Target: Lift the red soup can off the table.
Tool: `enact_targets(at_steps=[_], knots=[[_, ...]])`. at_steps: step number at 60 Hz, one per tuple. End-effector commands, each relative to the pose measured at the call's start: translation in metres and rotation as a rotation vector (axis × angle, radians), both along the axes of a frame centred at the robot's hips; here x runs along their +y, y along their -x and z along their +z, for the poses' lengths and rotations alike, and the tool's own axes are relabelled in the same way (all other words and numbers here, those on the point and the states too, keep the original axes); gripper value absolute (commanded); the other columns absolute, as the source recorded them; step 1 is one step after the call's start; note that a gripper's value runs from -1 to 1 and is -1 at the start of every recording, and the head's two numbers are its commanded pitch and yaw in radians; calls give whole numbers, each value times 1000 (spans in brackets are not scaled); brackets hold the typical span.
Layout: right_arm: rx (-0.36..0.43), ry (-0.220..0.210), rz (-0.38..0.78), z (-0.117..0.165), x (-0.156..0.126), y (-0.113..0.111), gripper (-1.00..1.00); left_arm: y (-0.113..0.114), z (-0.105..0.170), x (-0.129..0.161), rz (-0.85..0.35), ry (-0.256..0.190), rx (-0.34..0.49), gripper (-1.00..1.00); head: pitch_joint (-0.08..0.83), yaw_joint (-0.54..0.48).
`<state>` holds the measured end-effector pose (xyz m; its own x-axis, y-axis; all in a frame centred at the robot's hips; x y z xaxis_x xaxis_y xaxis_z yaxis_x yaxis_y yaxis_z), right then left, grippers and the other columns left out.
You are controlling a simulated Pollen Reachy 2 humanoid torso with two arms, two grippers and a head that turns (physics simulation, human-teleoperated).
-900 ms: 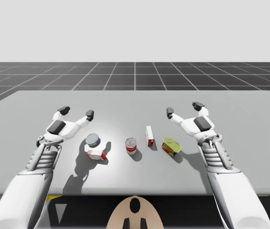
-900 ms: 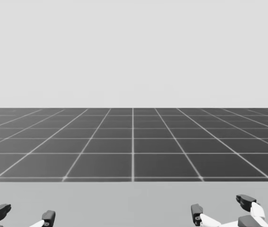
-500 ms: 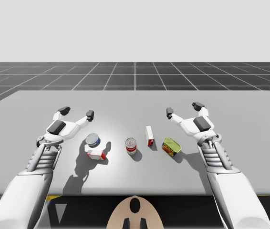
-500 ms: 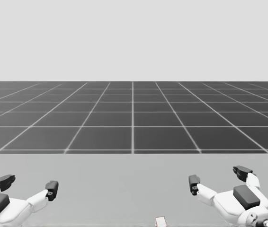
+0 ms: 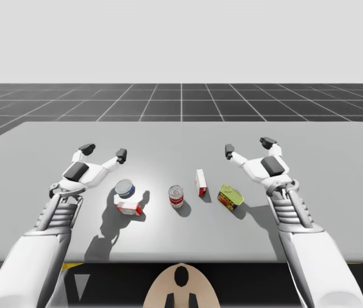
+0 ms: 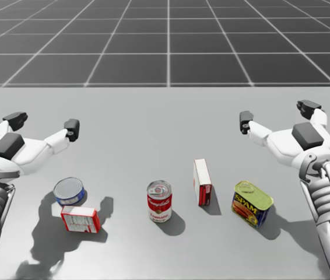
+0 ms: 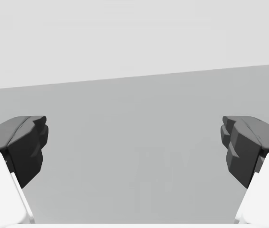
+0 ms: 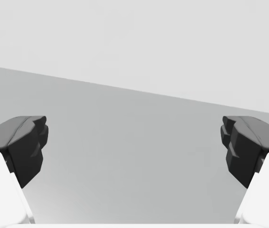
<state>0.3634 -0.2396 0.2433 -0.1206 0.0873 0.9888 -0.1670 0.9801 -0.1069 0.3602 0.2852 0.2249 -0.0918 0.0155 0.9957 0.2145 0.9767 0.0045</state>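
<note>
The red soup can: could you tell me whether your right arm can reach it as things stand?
Probably only from above: the red-and-white box stands between my open right gripper and the red soup can, whose top is free.

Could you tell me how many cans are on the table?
3: a low blue round can at the left, behind a red box; the red soup can in the middle; a yellow-topped rectangular can at the right. None seems hidden.

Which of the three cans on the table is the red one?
The red and white round soup can, standing upright mid-row. The flat blue round can is to its left, the yellow and blue rectangular can to its right.
</note>
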Motion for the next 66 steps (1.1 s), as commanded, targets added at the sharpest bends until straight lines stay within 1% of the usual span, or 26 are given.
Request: enact_targets(at_steps=[1,19,29,30,32,34,36,37,41,43,50,52,53,55,57,60,62,65,66], knots=[[-3,-1,-5,1,-1,0,-1000,0,0,-1,-5,1,-2,-1000,553,30],[-4,-8,-9,2,-3,0,-1000,1,0,-2,-13,4,-4,-1000,665,51],[-4,-10,-9,2,-3,0,-1000,5,5,-5,-24,5,-21,-1000,679,51],[-5,-11,-10,2,-3,0,-1000,6,7,-5,-25,13,-20,-1000,678,50],[-4,-12,-11,2,-3,0,-1000,9,12,-7,-44,48,-13,-1000,678,49],[-4,-13,-12,2,-4,0,-1000,13,15,-9,-56,54,-10,-1000,677,49],[-4,-13,-13,2,-4,0,-1000,19,21,-11,-79,51,4,-1000,676,47],[-4,-14,-16,2,-4,0,-1000,27,27,-15,-98,54,29,-1000,674,45],[-4,-14,-17,2,-4,0,-1000,38,33,-22,-123,35,49,-1000,675,45],[-4,-14,-17,2,-4,0,-1000,48,38,-29,-150,25,80,-1000,675,45],[-5,-14,-18,2,-5,-1,-1000,75,41,-48,-237,6,153,-1000,678,47],[-5,-14,-19,2,-5,-1,-1000,79,40,-51,-252,1,167,-1000,678,47],[-6,-15,-19,2,-5,-1,-1000,85,39,-56,-279,-9,184,-1000,678,46],[-6,-15,-19,2,-5,-1,-1000,87,39,-58,-290,-11,190,-1000,678,47],[-6,-16,-19,2,-5,-1,-1000,94,36,-64,-327,-15,213,-1000,677,46],[-7,-16,-20,2,-5,-1,-1000,102,31,-73,-371,-41,243,-1000,678,45],[-7,-16,-20,2,-6,-2,-1000,106,29,-78,-394,-48,256,-1000,678,44],[-8,-18,-21,3,-6,-2,-1000,110,24,-84,-422,-71,274,-1000,679,45],[-8,-18,-21,3,-6,-2,-1000,111,22,-86,-429,-70,278,-1000,679,45]])
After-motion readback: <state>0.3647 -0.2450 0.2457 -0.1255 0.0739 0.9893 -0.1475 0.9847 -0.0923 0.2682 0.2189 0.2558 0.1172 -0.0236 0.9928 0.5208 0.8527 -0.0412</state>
